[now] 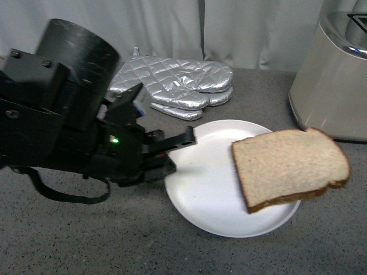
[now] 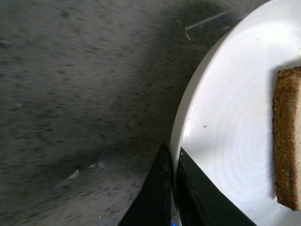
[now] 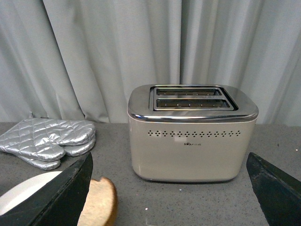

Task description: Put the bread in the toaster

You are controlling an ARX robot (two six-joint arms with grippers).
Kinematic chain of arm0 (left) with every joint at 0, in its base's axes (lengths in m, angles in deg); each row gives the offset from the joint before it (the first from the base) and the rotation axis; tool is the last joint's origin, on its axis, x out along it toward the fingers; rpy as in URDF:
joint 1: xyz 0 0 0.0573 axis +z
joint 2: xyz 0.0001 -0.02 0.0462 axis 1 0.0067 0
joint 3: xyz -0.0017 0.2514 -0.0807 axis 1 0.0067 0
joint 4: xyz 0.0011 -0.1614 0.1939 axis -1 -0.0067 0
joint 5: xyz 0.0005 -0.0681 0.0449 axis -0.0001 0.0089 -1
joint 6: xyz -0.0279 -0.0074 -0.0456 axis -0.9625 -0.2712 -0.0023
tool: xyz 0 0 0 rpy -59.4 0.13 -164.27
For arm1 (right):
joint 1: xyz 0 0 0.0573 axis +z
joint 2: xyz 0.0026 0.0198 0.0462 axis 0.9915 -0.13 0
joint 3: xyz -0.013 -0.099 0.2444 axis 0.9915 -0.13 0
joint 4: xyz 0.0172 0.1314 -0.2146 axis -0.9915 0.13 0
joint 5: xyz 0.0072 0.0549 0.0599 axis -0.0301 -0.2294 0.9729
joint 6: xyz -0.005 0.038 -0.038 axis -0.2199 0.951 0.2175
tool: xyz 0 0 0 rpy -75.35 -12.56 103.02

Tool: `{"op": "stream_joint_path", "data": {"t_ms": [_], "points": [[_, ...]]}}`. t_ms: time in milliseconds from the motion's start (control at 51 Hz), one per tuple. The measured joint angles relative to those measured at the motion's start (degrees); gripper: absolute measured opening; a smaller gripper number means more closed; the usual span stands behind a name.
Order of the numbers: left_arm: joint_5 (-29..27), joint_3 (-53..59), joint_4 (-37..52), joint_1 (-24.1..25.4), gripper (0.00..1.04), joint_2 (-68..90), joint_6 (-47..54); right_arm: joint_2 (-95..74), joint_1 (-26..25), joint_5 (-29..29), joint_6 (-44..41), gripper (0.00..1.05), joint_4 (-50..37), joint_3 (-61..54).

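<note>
- Black and blocky, the left arm fills the near left of the front view. The left gripper (image 1: 182,150) reaches the left rim of the plate (image 1: 206,189), and its jaws are clenched on that thin rim.
- Round, smooth and glossy white, the plate sits on the speckled grey table (image 1: 86,240).
- The bread (image 1: 289,169) is over the plate's right part. It is a porous light-brown slice with a darker crust, and one corner juts past the rim toward the toaster (image 3: 190,141). Whether it rests there or is lifted I cannot tell.
- The toaster is boxy, brushed beige, with rounded corners, a chrome top and two dark slots.
- The right gripper (image 3: 169,160) has its jaws released, spread wide.
- Two quilted silver mitts (image 1: 178,86) lie behind the plate.
</note>
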Motion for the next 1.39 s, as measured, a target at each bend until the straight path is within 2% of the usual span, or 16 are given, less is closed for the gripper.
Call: {"op": "stream_joint_path", "data": {"t_ms": [177,196,314,392,491,589,785,883,922,962,1060,1079,1138,1236,1315,1393], "points": [[-2.5,-4.3,1.1,-6.8,0.04,4.5,-4.9,0.0,0.0,0.0,0.0,0.95,0.0,0.0],[-4.3,-6.6,1.1,-9.6,0.04,7.9,-7.2,0.0,0.0,0.0,0.0,0.95,0.0,0.0],[-5.0,-8.0,0.9,-10.5,0.04,9.2,-8.6,0.0,0.0,0.0,0.0,0.95,0.0,0.0],[-4.9,-9.0,0.2,-10.6,0.11,9.5,-9.7,0.0,0.0,0.0,0.0,0.95,0.0,0.0],[-5.9,-9.5,-0.8,-10.1,0.28,9.5,-10.5,0.0,0.0,0.0,0.0,0.95,0.0,0.0],[-5.8,-8.5,-0.2,-9.1,0.40,8.4,-10.9,0.0,0.0,0.0,0.0,0.95,0.0,0.0],[-4.1,0.9,4.1,-0.7,0.70,-1.3,-10.9,0.0,0.0,0.0,0.0,0.95,0.0,0.0],[-0.9,11.0,3.3,11.8,0.93,-14.1,-7.8,0.0,0.0,0.0,0.0,0.95,0.0,0.0],[-0.4,13.8,2.8,15.6,0.97,-17.1,-6.6,0.0,0.0,0.0,0.0,0.95,0.0,0.0],[-2.7,17.1,7.0,18.4,0.94,-18.7,-2.8,0.0,0.0,0.0,0.0,0.95,0.0,0.0],[-17.3,34.1,33.2,24.4,0.72,-28.5,10.9,0.0,0.0,0.2,0.0,0.95,0.0,0.0],[-18.8,37.4,33.9,24.6,0.69,-33.2,13.6,0.0,0.0,0.2,0.0,0.95,0.0,0.0],[-19.5,44.3,21.4,24.6,0.56,-54.5,21.2,-0.2,0.0,0.2,0.0,0.95,0.0,0.0],[-19.3,47.1,-4.2,24.5,0.40,-83.6,25.4,0.0,0.0,0.0,0.0,0.95,-0.1,0.0],[-19.3,47.1,-15.1,24.4,0.27,-103.4,26.9,0.0,0.0,0.0,0.0,0.95,0.0,0.0],[-19.4,47.1,-18.1,24.3,0.15,-114.5,27.6,0.0,0.0,-0.1,0.0,0.95,0.0,0.0]]}}
